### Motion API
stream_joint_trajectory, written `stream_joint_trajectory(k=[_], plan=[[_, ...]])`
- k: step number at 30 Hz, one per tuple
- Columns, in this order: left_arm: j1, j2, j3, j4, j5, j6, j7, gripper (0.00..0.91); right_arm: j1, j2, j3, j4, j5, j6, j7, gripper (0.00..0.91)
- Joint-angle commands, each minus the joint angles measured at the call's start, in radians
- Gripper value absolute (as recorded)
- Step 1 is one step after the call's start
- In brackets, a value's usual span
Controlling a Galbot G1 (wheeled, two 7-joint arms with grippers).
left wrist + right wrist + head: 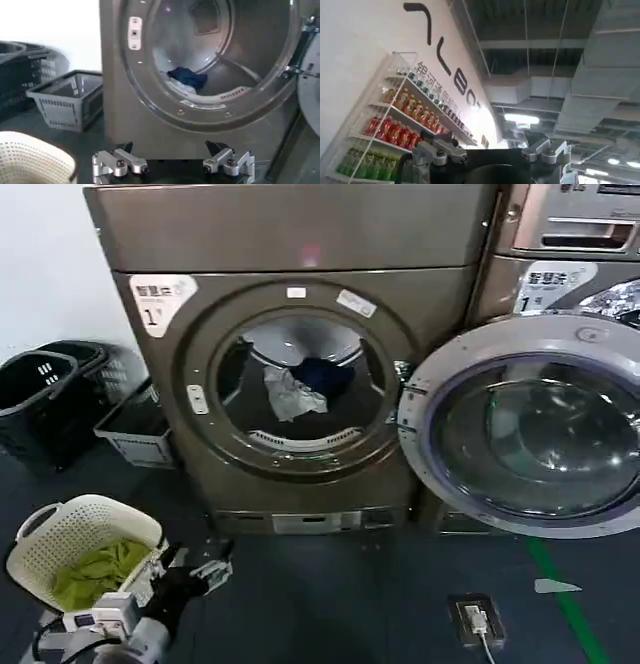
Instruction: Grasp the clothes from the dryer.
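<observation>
The bronze-brown dryer [300, 244] stands ahead with its round door [530, 424] swung open to the right. Inside the drum lie the clothes: a rumpled pale grey-white garment [290, 394] in front and a dark navy one [325, 374] behind it. The left wrist view shows the navy garment [187, 77] above the pale one [182, 90] on the drum floor. My left gripper [210, 569] [170, 150] is low, in front of the dryer and short of the port, open and empty. My right gripper [490, 145] points up at a ceiling, open and empty.
A white basket [40, 534] holding a yellow-green cloth [95, 569] sits on the floor at my left. Black baskets [40, 399] and a grey basket [130, 429] stand left of the dryer. A second machine [570, 244] is on the right. A socket box [475, 619] lies on the floor.
</observation>
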Motion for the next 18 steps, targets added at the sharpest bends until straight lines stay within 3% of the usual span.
stream_joint_trajectory(k=[1, 18], plan=[[0.000, 0.001, 0.000, 0.001, 0.003, 0.001, 0.002, 0.907, 0.002, 0.002, -0.001, 0.001, 0.002, 0.003, -0.003, 0.907], [0.000, -0.005, 0.003, -0.002, 0.008, 0.001, 0.003, 0.907, 0.006, 0.006, -0.004, 0.006, 0.007, 0.004, -0.009, 0.907]])
